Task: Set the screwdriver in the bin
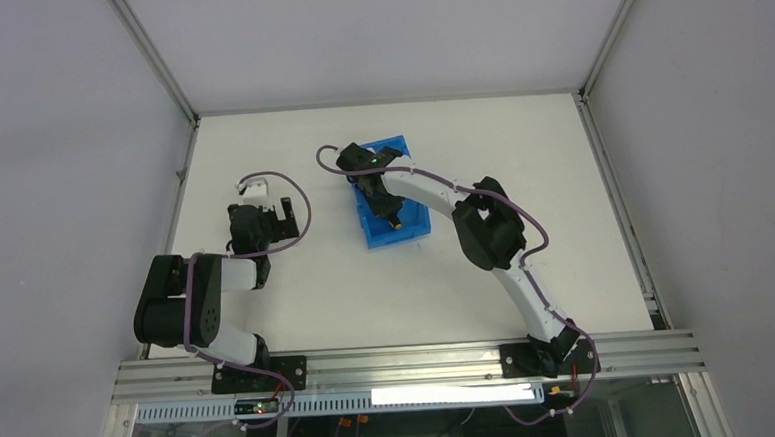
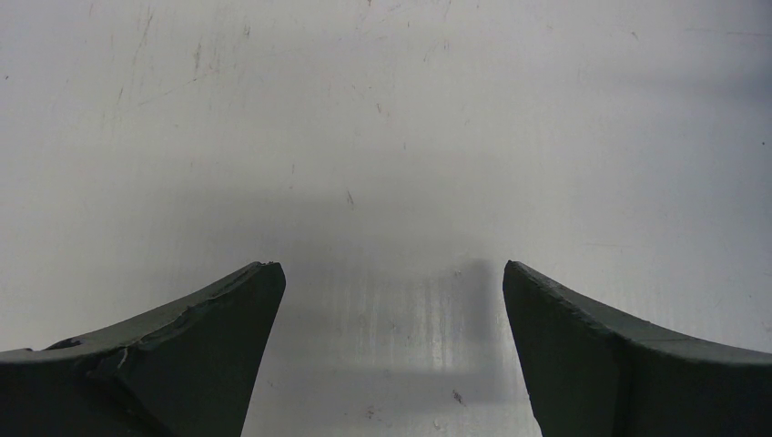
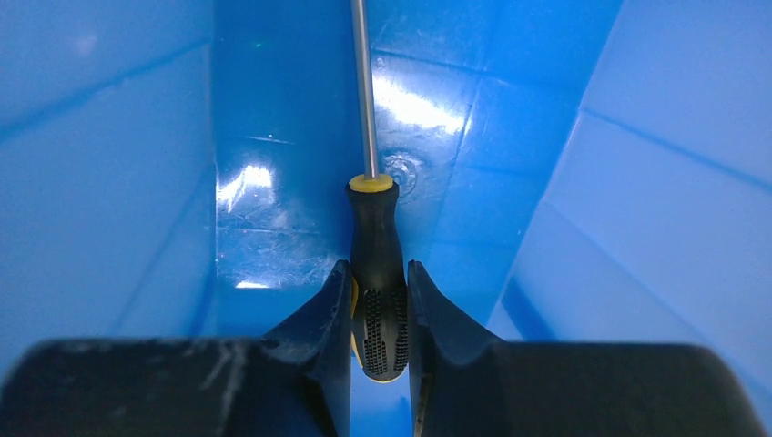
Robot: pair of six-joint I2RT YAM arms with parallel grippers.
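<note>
Clamped by its handle in the right gripper (image 3: 378, 273), the screwdriver (image 3: 375, 228) points its shaft straight ahead inside the bin (image 3: 109, 182), while the left gripper (image 2: 391, 269) hangs spread wide above the counter (image 2: 382, 109).

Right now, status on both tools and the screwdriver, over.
Right tool shut on screwdriver, down inside bin. Left tool open, empty, over table. Nothing seen in the way.

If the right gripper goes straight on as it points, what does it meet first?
Probably the inside of the bright blue plastic bin; the shaft of the black-and-yellow screwdriver that the right gripper holds would touch first. Depth is unclear.
</note>
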